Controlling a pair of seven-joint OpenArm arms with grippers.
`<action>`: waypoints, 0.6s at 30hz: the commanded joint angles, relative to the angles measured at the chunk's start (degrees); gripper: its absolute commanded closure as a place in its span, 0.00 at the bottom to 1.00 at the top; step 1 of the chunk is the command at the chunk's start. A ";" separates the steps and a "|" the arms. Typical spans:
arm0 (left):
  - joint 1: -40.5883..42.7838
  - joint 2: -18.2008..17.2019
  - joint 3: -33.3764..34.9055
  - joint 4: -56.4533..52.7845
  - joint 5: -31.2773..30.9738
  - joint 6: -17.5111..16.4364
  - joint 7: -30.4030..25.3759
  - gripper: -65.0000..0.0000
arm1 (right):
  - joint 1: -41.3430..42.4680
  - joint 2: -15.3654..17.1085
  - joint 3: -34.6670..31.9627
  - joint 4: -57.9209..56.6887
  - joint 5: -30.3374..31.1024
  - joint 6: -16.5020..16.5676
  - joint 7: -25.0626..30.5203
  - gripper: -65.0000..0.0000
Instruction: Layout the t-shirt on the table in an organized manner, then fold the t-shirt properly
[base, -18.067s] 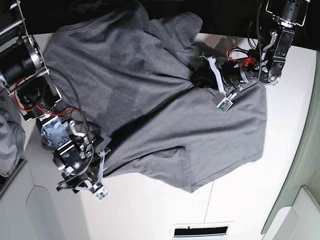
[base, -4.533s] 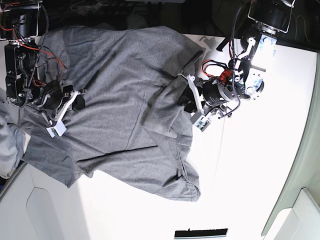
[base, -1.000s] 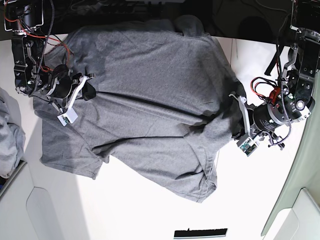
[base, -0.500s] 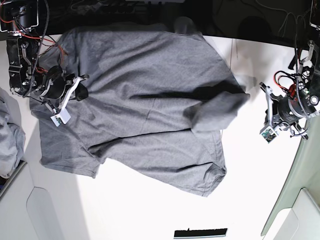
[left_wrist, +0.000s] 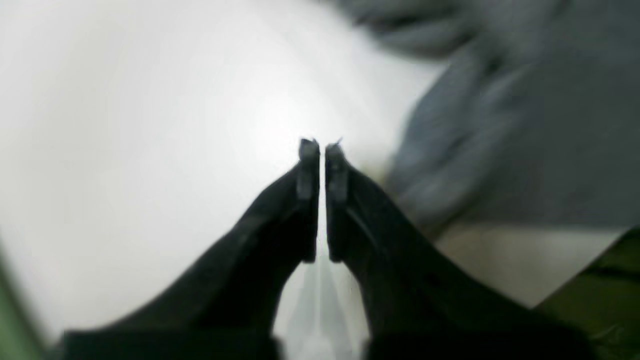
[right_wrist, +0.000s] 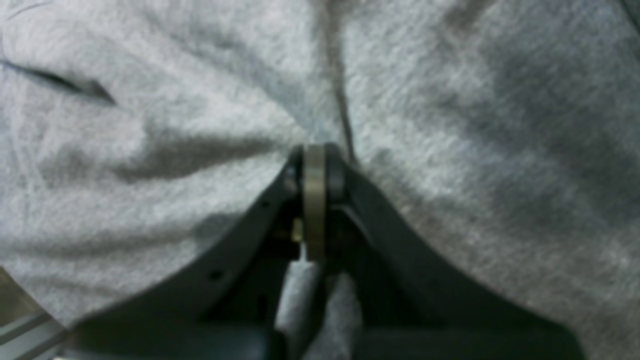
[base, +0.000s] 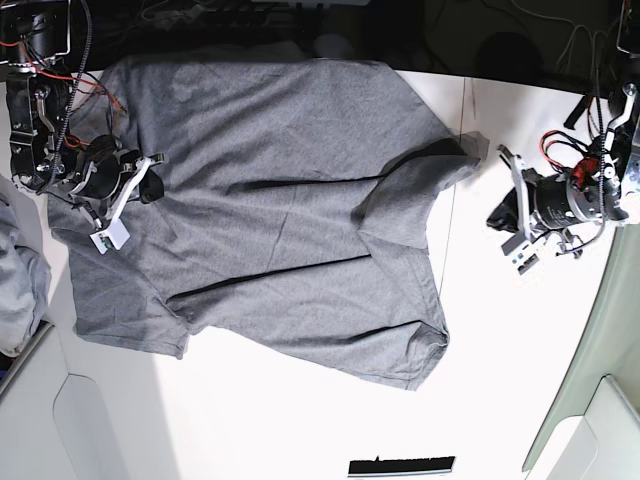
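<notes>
T-shirt (base: 280, 210) spread on table (base: 300, 420) — right gripper (right_wrist: 314, 165) pinching it.

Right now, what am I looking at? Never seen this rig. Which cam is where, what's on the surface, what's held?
It is a robot with two arms, each ending in a claw. One picture looks straight down on the white table. The other two come from small cameras mounted on each wrist, looking along the claw.

A grey t-shirt lies spread on the table, mostly flat with some creases, one sleeve pointing toward the view's right. A paler bundle of cloth sits at the left edge.

The right claw, on the overhead view's left, is closed on a pinch of t-shirt; its wrist camera shows fabric all around the tips. The left claw, on the right, holds nothing: it sits over bare table just off the sleeve, tips a slit apart.
</notes>
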 joint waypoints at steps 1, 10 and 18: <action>-0.76 0.46 -0.50 0.74 -0.70 -0.17 -0.28 0.82 | -0.07 0.76 0.02 -0.31 -2.36 -1.22 -2.95 1.00; -0.79 12.55 1.07 0.74 -5.18 -4.73 3.56 0.73 | 0.09 0.76 0.02 -0.31 -0.22 -1.25 -2.73 1.00; -0.79 21.29 9.05 0.74 1.36 -4.37 2.29 0.73 | 0.09 0.74 0.02 -0.31 -0.22 -1.25 -2.73 1.00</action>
